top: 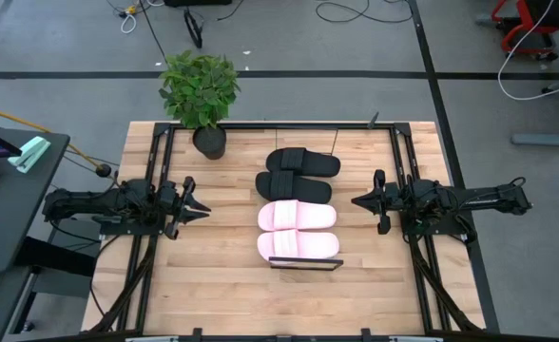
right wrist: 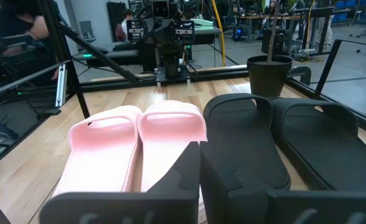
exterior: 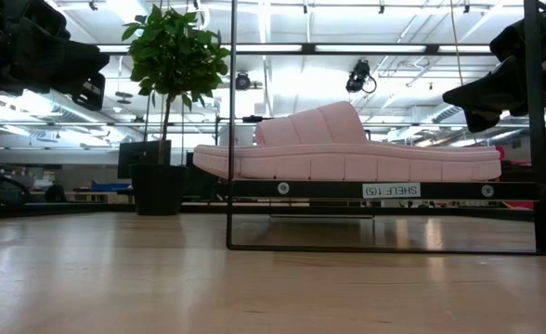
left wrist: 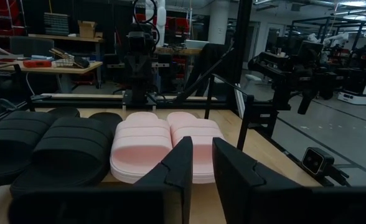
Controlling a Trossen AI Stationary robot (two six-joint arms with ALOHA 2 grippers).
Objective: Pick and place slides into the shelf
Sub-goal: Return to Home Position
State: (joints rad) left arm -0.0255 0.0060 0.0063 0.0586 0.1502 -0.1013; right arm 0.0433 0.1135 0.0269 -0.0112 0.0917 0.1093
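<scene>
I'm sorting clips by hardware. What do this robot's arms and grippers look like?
The left arm and right arm are both matte black, made of chunky jointed segments, with what seem to be thin black cables along them. The left gripper and right gripper each carry two flat, black, wedge-shaped fingers on a wide crossbar. No markings show.
</scene>
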